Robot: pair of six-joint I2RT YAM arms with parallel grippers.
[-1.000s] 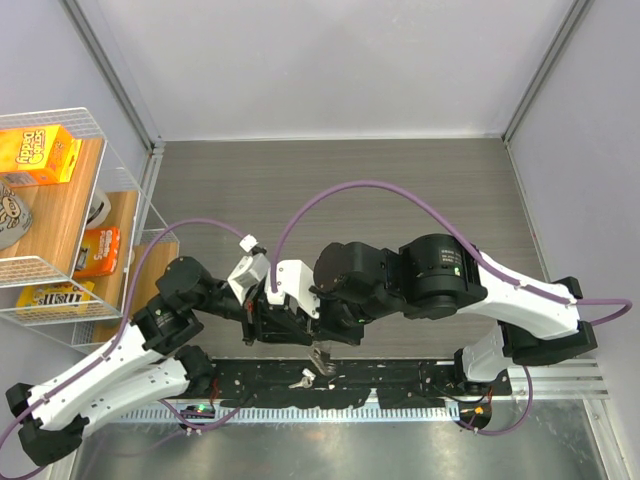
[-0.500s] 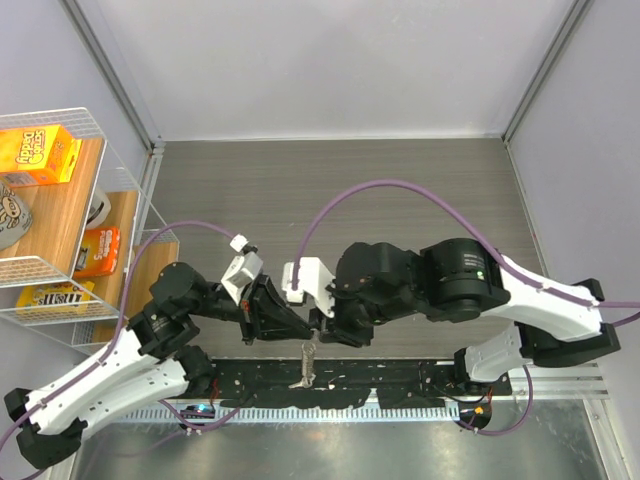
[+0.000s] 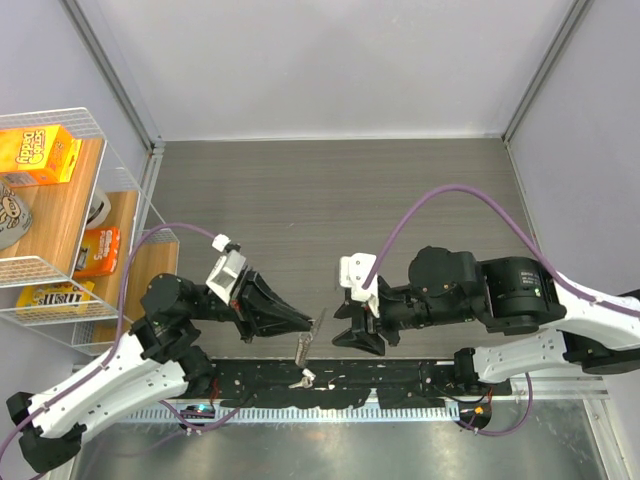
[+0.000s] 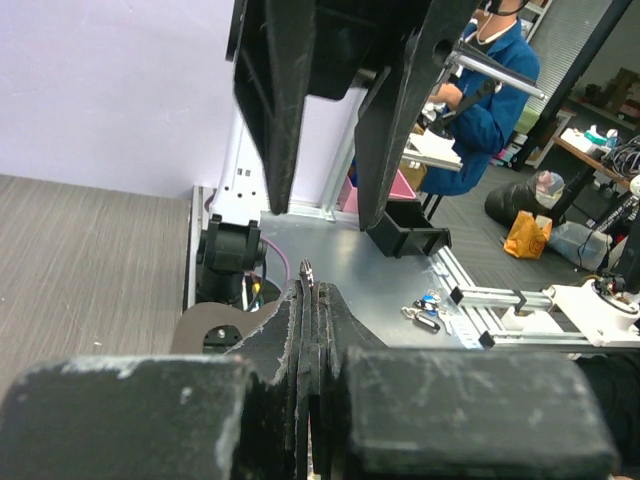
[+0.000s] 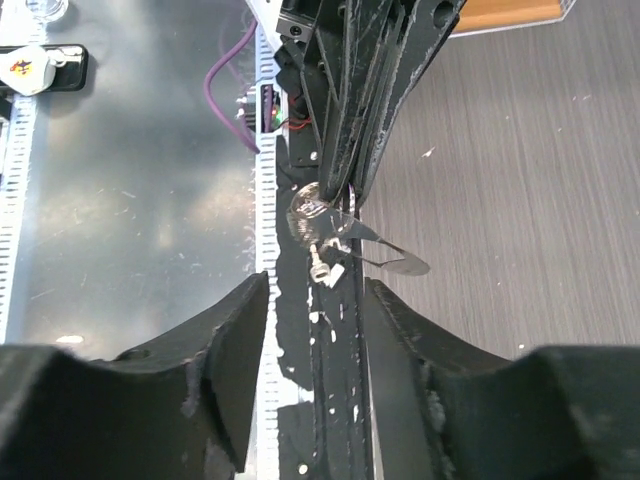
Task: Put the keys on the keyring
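Silver keyring (image 3: 317, 321): L gripper (image 3: 306, 323) is pinching it, jaws pressing tight, over the table's (image 3: 400, 200) near edge. Key (image 3: 302, 347): you're seeing it dangling just below the ring. 2nd key (image 3: 305, 378): lying on black base strip (image 3: 400, 380). R gripper (image 3: 343, 327): standing partway open, gripping nothing, facing L tips, near but apart.

Yellow pack (image 3: 55, 296), lower tier of the wire rack (image 3: 125, 165): brown "m&m's" lettering. Orange box (image 3: 38, 152), upper tier: print too small to read.
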